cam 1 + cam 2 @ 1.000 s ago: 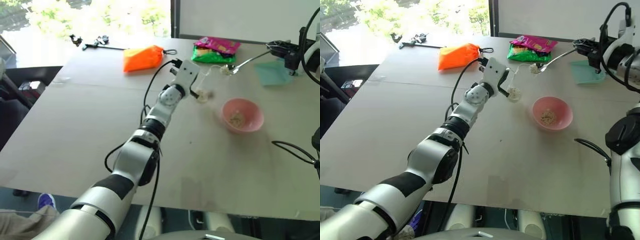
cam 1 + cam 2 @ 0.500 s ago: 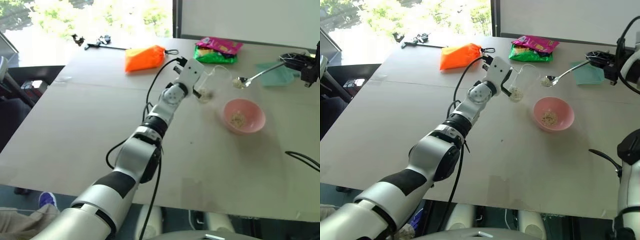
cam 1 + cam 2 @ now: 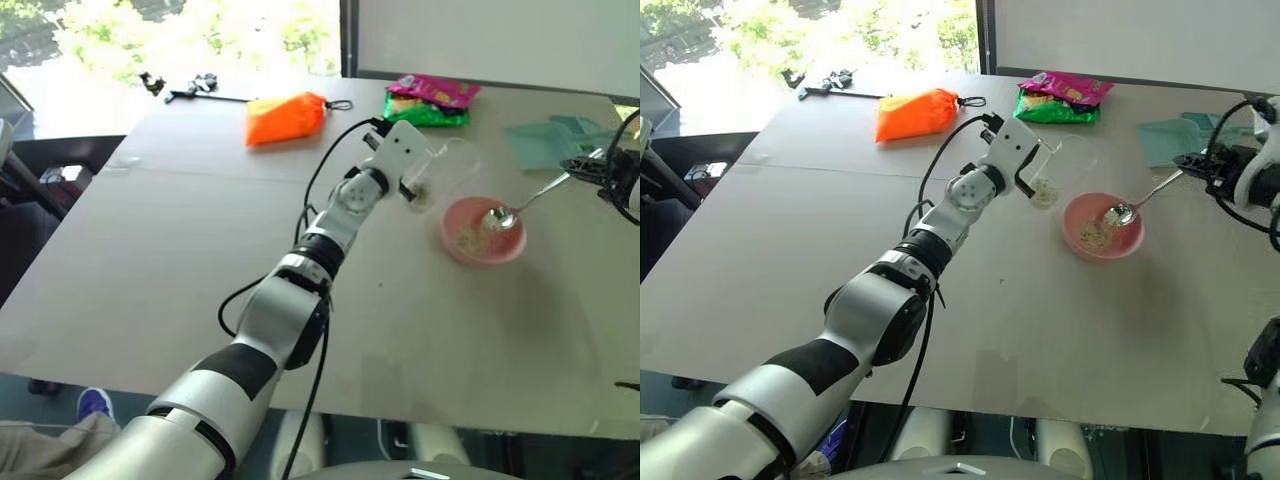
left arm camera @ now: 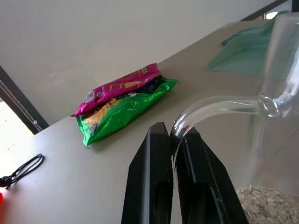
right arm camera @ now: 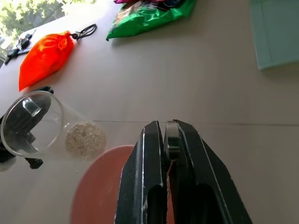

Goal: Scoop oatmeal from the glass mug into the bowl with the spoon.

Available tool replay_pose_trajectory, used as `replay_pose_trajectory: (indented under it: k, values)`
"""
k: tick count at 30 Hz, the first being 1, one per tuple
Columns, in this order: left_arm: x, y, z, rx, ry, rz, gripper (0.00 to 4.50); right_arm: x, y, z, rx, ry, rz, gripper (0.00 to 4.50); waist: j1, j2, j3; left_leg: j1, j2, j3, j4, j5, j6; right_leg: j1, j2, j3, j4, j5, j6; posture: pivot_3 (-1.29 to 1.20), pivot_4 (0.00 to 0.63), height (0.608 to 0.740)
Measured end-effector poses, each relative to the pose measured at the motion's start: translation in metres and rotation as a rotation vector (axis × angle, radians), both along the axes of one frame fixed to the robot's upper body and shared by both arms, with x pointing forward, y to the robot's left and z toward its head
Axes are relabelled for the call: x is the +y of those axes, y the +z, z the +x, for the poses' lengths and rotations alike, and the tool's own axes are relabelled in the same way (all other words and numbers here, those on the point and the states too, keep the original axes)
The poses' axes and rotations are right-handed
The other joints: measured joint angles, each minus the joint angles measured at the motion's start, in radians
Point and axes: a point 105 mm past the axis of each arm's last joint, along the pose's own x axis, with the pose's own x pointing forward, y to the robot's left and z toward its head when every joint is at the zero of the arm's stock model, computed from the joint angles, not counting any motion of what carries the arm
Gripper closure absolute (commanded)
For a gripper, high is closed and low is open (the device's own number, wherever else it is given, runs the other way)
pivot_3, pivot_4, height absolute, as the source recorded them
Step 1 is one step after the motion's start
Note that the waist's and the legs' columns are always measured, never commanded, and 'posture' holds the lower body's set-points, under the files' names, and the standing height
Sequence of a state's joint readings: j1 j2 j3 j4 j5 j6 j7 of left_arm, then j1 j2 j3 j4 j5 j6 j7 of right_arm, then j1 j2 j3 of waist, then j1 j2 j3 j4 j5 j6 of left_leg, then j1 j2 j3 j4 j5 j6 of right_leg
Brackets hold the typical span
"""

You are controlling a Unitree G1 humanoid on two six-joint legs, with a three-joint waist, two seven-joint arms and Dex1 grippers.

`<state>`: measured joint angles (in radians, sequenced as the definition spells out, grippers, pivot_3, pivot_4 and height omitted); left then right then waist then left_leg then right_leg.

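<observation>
My left gripper (image 4: pixel 174 135) is shut on the handle of the glass mug (image 3: pixel 442 168), holding it tilted above the table just left of the pink bowl (image 3: pixel 480 256). Pale oatmeal (image 3: pixel 1045 192) sits at the mug's bottom, and the right wrist view shows this oatmeal (image 5: pixel 84 140) through the clear side. My right gripper (image 5: pixel 167 128) is shut on the handle of the silver spoon (image 3: pixel 522 204). The spoon slants down to the left, with its oval end inside the bowl's rim. A small heap of oatmeal (image 3: pixel 468 237) lies in the bowl.
An orange pouch (image 3: pixel 287 116) and a green and pink snack packet (image 3: pixel 430 100) lie at the far side of the table. A teal dustpan (image 3: pixel 550 140) rests at the far right. Black tools (image 3: pixel 180 85) lie at the far left corner.
My right arm has come down and back, bringing the spoon from above the table near the snack packet into the bowl. The mug has shifted slightly toward the bowl.
</observation>
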<state>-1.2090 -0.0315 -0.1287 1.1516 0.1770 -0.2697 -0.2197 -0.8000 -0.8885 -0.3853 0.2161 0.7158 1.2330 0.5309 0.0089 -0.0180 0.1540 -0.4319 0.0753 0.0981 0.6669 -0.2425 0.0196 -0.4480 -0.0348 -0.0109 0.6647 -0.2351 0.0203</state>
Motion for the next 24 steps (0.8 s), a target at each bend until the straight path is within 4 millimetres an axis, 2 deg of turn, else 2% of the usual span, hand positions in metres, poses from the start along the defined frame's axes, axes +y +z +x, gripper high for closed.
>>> replay_pose_trajectory:
  k: [3,8,11,13,14,16,19,22,24]
  values:
    - [0.004,-0.003,0.001,0.004,0.007,0.002,4.46,0.022,0.009,-0.009,-0.126,0.103,-0.189,4.5,0.003,0.0,0.0,0.0,0.0,0.0,0.001,0.0,0.0,0.0,0.0,0.0,0.0,0.0,0.0,0.0,0.15,0.74]
    - [0.018,-0.015,0.004,0.026,0.036,0.008,4.46,0.048,0.01,-0.025,-0.239,0.236,-0.432,4.5,0.006,0.0,0.0,-0.001,-0.001,0.0,0.002,0.0,0.0,0.0,0.0,0.0,0.0,0.0,0.001,0.0,0.15,0.74]
    - [0.022,-0.009,0.004,0.004,0.041,0.004,4.46,0.06,0.015,-0.034,-0.343,0.304,-0.591,4.5,0.005,0.0,0.0,-0.001,-0.001,0.0,0.002,0.0,0.0,0.001,0.0,0.0,0.0,0.0,0.001,0.0,0.15,0.74]
    - [0.023,-0.006,0.005,-0.005,0.044,0.0,4.46,0.066,0.018,-0.038,-0.395,0.331,-0.624,4.5,0.005,0.0,0.0,0.0,-0.001,0.0,0.002,0.0,0.0,0.001,0.0,0.0,0.0,0.0,0.001,0.0,0.15,0.74]
    - [0.023,-0.006,0.004,-0.008,0.043,-0.003,4.46,0.068,0.02,-0.038,-0.411,0.336,-0.613,4.5,0.005,0.0,0.0,0.0,-0.001,0.0,0.002,0.0,0.0,0.001,0.0,0.0,0.0,0.0,0.001,0.0,0.15,0.74]
    - [0.024,-0.007,0.003,-0.01,0.043,-0.014,4.46,0.072,0.032,-0.038,-0.454,0.321,-0.485,4.5,0.002,0.0,0.0,0.0,-0.001,0.0,0.003,0.0,0.0,0.001,0.0,0.0,0.001,0.0,0.001,0.0,0.15,0.74]
    - [0.028,-0.006,0.001,-0.017,0.041,-0.048,4.46,0.073,0.064,-0.04,-0.513,0.285,-0.265,4.5,0.004,0.0,0.0,0.001,0.0,0.0,0.003,0.0,0.0,0.001,0.0,0.0,0.003,0.0,0.001,0.0,0.15,0.74]
    - [0.043,-0.002,-0.002,-0.044,0.052,-0.087,4.46,0.076,0.101,-0.046,-0.593,0.274,-0.089,4.5,0.002,0.0,0.0,0.001,0.0,0.0,0.003,0.0,0.0,0.001,0.0,0.001,0.003,0.0,0.001,0.0,0.15,0.74]
    - [0.052,-0.001,-0.002,-0.046,0.07,-0.108,4.46,0.08,0.108,-0.048,-0.6,0.291,-0.032,4.5,0.004,0.0,0.0,0.001,0.0,0.0,0.003,0.0,0.0,0.001,0.0,0.001,0.003,0.0,0.001,0.0,0.15,0.74]
